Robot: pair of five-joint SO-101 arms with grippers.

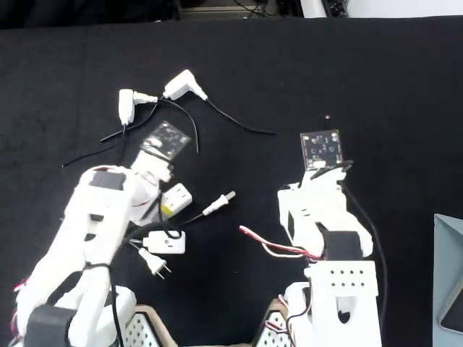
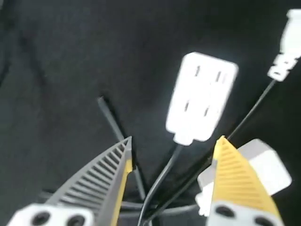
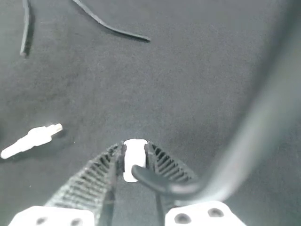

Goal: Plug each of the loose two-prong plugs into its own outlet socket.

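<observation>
Plug body (image 3: pixel 134 162), small and white, sits pinched between the right jaws, which are closed on it; its black cord (image 3: pixel 225 155) curves away beside them. Past those jaws, on the black bench (image 3: pixel 188 84), lies a loose white plug (image 3: pixel 29 138), apart from them. From above, that loose white plug (image 1: pixel 219 204) rests between the two arms, its thin cord running toward the left arm (image 1: pixel 94 224).

The left jaws stand open over a white outlet socket (image 2: pixel 202 96) with its slots facing up. The socket's cord passes between the fingers (image 2: pixel 110 174), and a second white block (image 2: pixel 263 169) lies just beside the yellow one.

In the high view two socket blocks lie by the left arm, one (image 1: pixel 176 199) against its wrist end and one (image 1: pixel 165 242) nearer its base. A two-prong plug (image 1: pixel 153 262) lies just beside the nearer one. Two more corded plugs (image 1: pixel 126 105) (image 1: pixel 184 85) lie close together at the far side. The right arm (image 1: pixel 325 217) is well apart from them.
</observation>
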